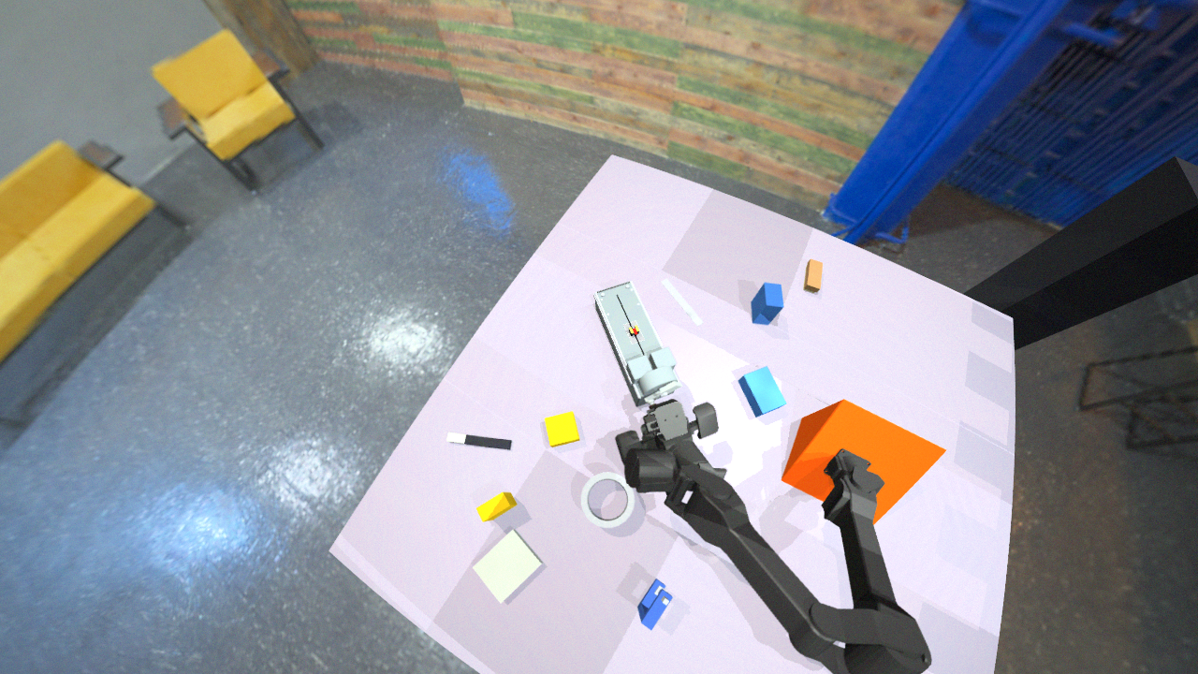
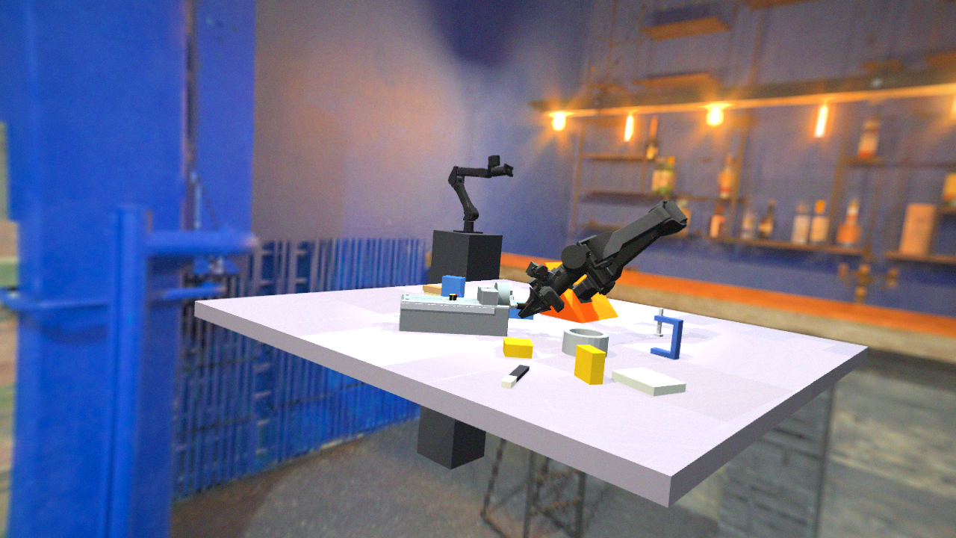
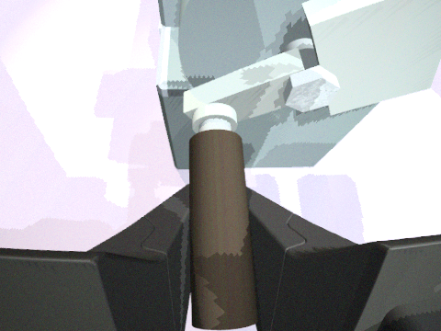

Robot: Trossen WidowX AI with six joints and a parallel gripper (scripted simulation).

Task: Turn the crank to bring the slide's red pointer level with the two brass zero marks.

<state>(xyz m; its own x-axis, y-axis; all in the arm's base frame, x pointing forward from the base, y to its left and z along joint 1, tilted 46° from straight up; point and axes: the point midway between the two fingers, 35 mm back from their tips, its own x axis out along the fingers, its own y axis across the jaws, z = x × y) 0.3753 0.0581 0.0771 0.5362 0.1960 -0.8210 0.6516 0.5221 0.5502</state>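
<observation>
The grey machine (image 1: 617, 316) (image 2: 454, 320) stands on the table with its long slot pointing away from my arm. The small red pointer (image 1: 634, 330) sits about midway along the slot, close to the zero marks; whether it is exactly level with them is too small to tell. In the wrist view the pale crank arm (image 3: 257, 83) runs from the hex hub (image 3: 312, 89) down to the left. The brown crank handle (image 3: 218, 198) stands at its end. My gripper (image 3: 213, 194) is shut on the handle, one finger on each side. In the top view the arm hides the handle.
A yellow block (image 1: 562, 429) (image 2: 517, 347) and a grey ring (image 1: 585, 513) (image 2: 572, 344) lie near the arm. A light-blue block (image 1: 761, 391) and a large orange block (image 1: 900, 452) are on its other side. A blue clamp (image 1: 653, 605) (image 2: 676, 338) and a pale slab (image 1: 507, 565) are farther off.
</observation>
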